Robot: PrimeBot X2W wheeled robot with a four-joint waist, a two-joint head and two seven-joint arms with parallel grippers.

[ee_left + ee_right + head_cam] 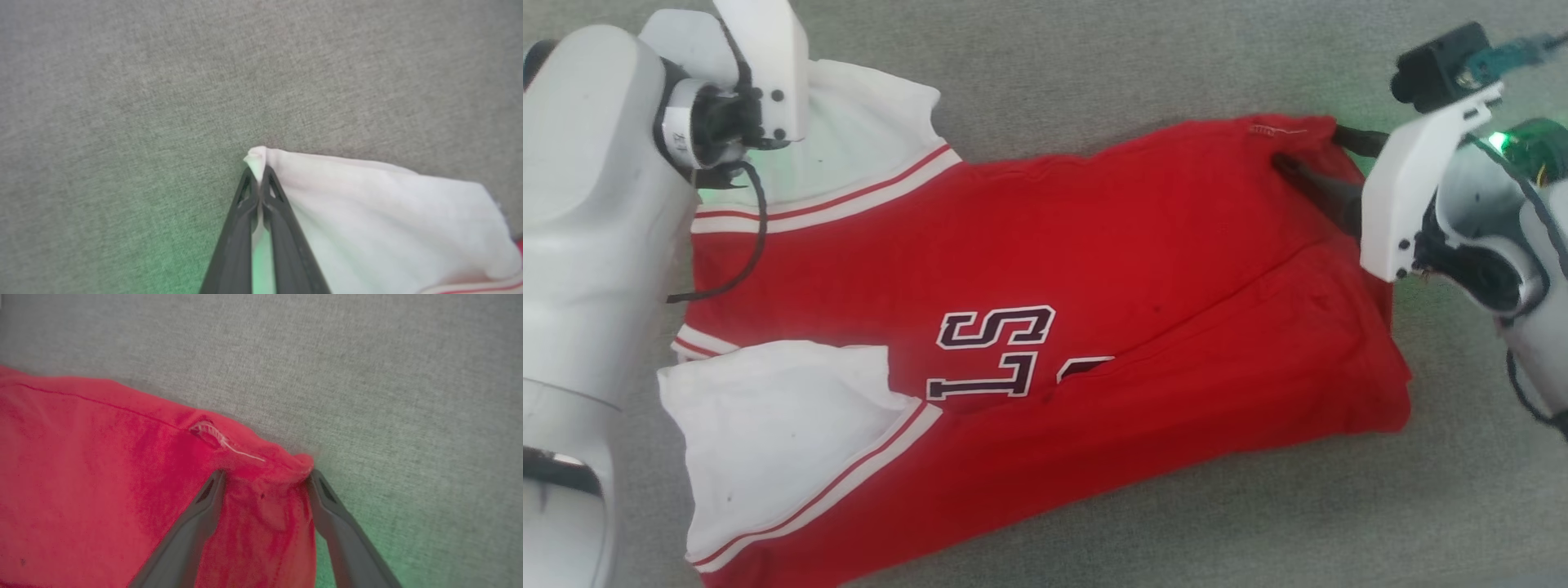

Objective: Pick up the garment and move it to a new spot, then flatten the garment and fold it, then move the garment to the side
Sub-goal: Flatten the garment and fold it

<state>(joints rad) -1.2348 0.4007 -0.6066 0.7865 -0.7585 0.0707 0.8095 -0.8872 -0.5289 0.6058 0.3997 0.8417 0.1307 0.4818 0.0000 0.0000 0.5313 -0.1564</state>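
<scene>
The garment (1045, 327) lies part-folded on the grey bench (1094, 73). A white cuff corner is pinched in the clenched left claw (257, 173); a red corner is straddled by the released, wide-spread right claw (265, 477).

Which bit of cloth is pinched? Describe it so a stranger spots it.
On the grey surface lies the red garment, white cuffs at the robot's left. The left gripper is shut on the far cuff's corner: plain white, unlike the red corner the open right gripper straddles.
</scene>
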